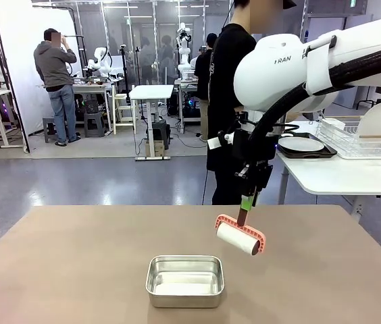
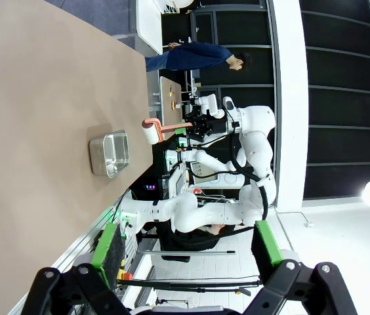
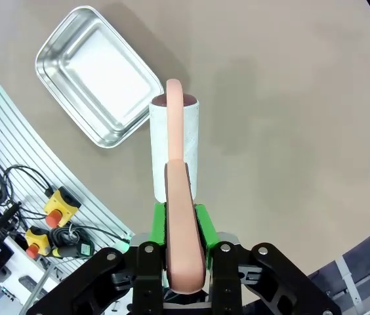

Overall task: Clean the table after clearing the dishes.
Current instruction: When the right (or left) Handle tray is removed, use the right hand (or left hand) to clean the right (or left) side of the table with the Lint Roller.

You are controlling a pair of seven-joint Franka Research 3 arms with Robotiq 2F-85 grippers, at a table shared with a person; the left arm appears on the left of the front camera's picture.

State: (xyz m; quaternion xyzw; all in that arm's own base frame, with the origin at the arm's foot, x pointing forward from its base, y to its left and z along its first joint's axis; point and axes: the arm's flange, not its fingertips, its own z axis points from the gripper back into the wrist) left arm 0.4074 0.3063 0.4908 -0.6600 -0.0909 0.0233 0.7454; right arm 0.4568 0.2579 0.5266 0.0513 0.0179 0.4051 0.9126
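Observation:
My right gripper (image 1: 248, 202) is shut on the salmon handle of a lint roller (image 1: 239, 237), whose white roll hangs just above the tan table (image 1: 75, 256), right of centre. In the right wrist view the roller (image 3: 161, 151) points away from the gripper (image 3: 178, 220), over the table (image 3: 290, 118). One of the dishes, a white plate on a dark tray (image 1: 301, 144), lies on the white side table at the right. My left gripper (image 2: 188, 246) is open and holds nothing; it is high off the table (image 2: 34, 98), far from the roller (image 2: 151, 133).
A small steel pan (image 1: 185, 280) sits near the table's front edge, left of the roller; it also appears in both wrist views (image 2: 109, 153) (image 3: 96, 75). A wire rack (image 1: 363, 138) with an upright plate stands on the side table. A person in black (image 1: 227, 101) stands beyond the far edge.

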